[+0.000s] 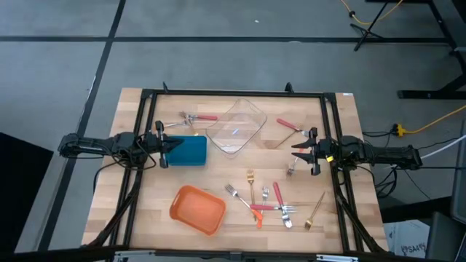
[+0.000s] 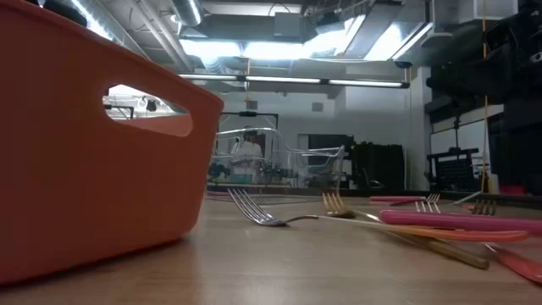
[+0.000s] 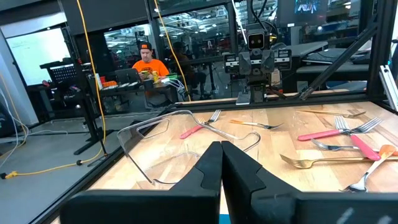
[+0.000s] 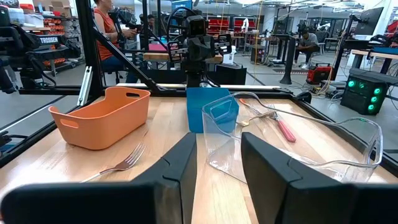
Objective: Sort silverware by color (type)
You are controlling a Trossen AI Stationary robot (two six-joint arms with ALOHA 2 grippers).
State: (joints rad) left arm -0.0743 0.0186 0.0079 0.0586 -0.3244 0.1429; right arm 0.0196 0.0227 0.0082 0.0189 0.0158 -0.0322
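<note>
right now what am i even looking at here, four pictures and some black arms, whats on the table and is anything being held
Two robot arms work at a wooden table. One picture looks straight down, one sits at table height, and two come from cameras on the wrists. The left gripper is shut beside the blue container; the right gripper is open. Neither holds anything. Also there: a clear container, an orange container and scattered forks, gold, red-handled or orange-handled.

Pretty standard lab space, grey concrete floor (image 1: 218, 58) with dark seam lines around the light wooden table (image 1: 145, 204), a yellow cable (image 1: 437, 120) snaking at 3 o'clock, bright ceiling strip lights (image 2: 288, 47) overhead, workbenches behind.
</note>
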